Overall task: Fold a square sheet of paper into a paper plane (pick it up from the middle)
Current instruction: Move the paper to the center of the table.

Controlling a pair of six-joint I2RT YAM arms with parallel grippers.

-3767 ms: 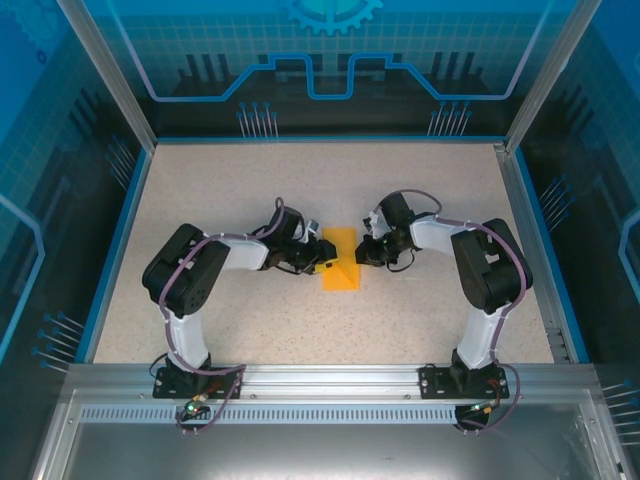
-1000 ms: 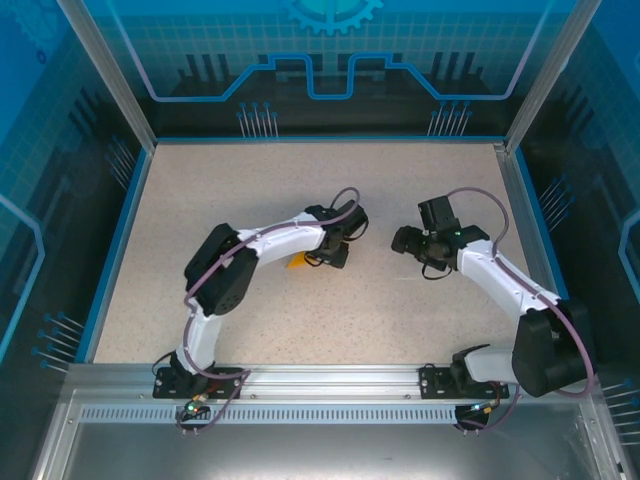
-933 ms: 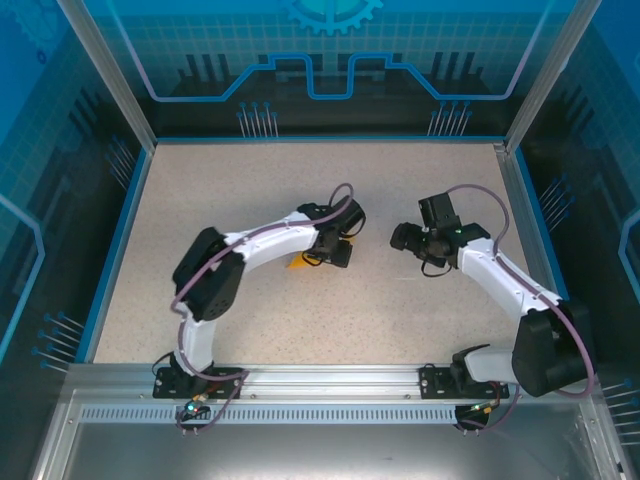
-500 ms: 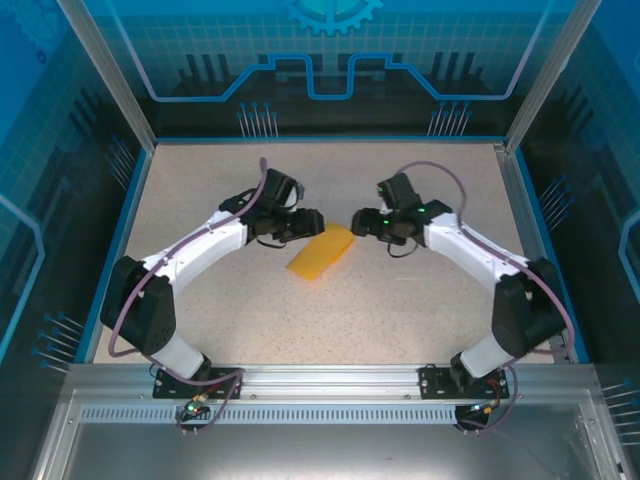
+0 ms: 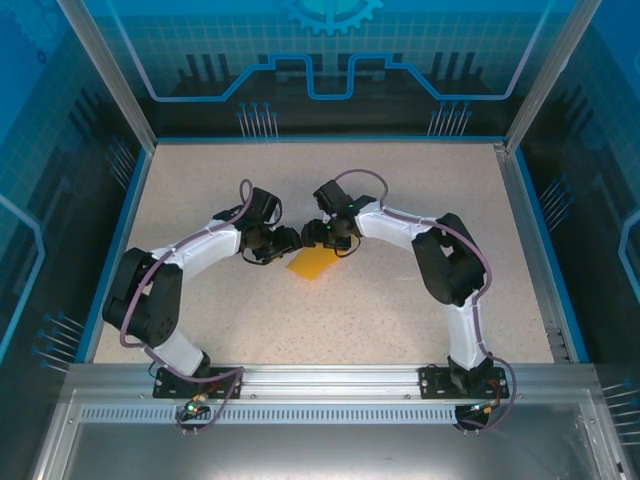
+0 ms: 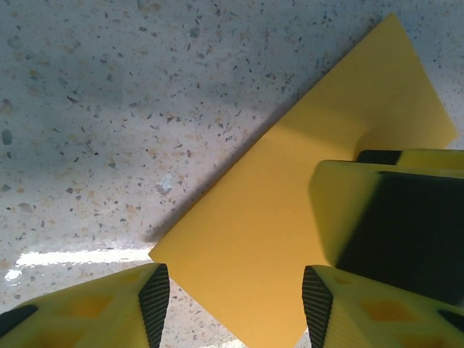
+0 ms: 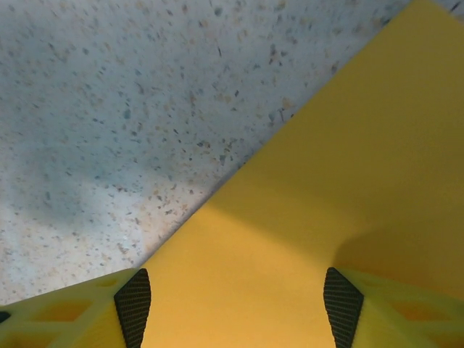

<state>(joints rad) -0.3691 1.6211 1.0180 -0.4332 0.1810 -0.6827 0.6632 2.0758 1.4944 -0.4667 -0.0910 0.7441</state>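
- Paper (image 5: 313,265) lies flat at mid-table (image 5: 420,330), apparently part-folded.
- Your left gripper (image 6: 235,301) is spread wide across the paper's edge and grips nothing.
- Your right gripper (image 7: 238,303) is wider still, low over the paper, probably to flatten a crease.

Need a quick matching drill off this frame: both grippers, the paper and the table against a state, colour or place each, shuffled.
Things:
1. left gripper
2. right gripper
3. paper sheet
4. table

Descriptions:
A. speckled beige
B. fingers open, arm reaching in from the right of the top view
C. orange-yellow, lying flat
D. fingers open, arm reaching in from the left of the top view

Pairs: 1-D, 2-B, 3-C, 4-A
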